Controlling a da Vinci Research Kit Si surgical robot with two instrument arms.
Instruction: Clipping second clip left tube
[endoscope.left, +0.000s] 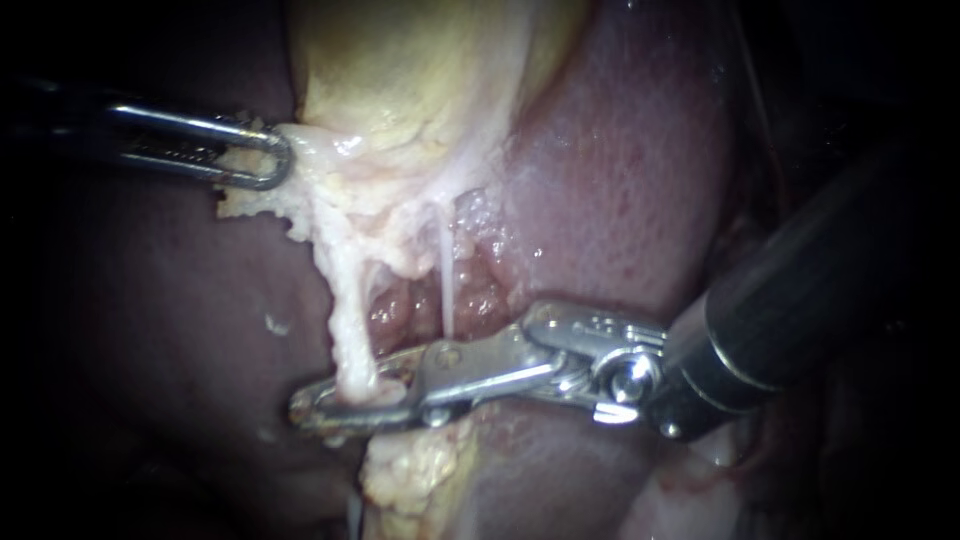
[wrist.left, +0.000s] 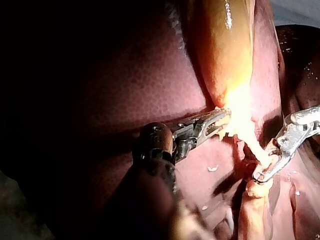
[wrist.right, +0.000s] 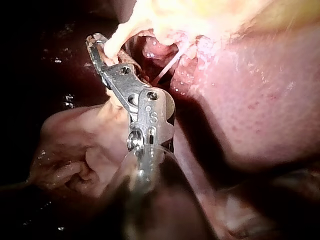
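Observation:
The left tube is a thick pale strand that hangs from the gallbladder. The right tube is a thin white thread beside it. My right instrument comes in from the right. Its long metal jaws lie across the left tube's lower end, one on each side, pinching it. The right wrist view shows the same tube entering the jaws of the right instrument near their tips. My left instrument is shut on pale tissue at the gallbladder's edge and holds it to the left. I see no clip on the tube.
Dark red liver surrounds the tubes on both sides. A lump of yellowish fatty tissue lies just below the right instrument's jaws. In the left wrist view the left instrument meets the brightly lit gallbladder.

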